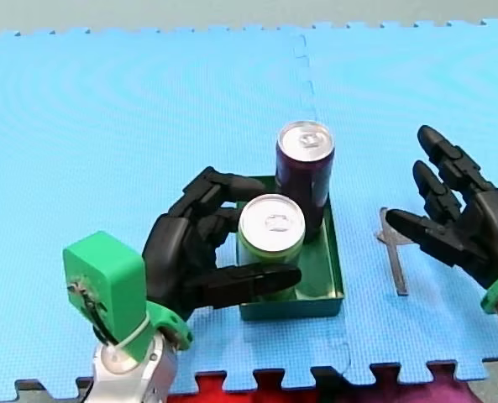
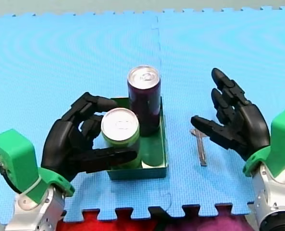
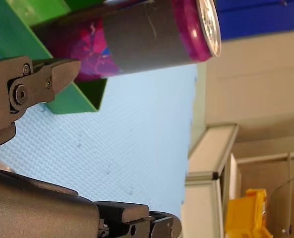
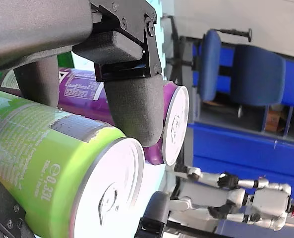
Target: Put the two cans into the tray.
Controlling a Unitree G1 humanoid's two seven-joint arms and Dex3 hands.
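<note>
Upright: purple can (image 1: pixel 304 172), left hand (image 1: pixel 190 252)'s green can (image 1: pixel 271 225).

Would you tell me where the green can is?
In the head views, the green can stands in the near left corner of the green tray, before the purple can, gripped by the left hand.

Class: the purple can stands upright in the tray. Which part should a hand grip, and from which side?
Probably grip the purple can by its round wall above the tray rim, coming from the robot's right. It stands upright; the green can, held by the left hand, crowds its near side, while the right hand is free there.
</note>
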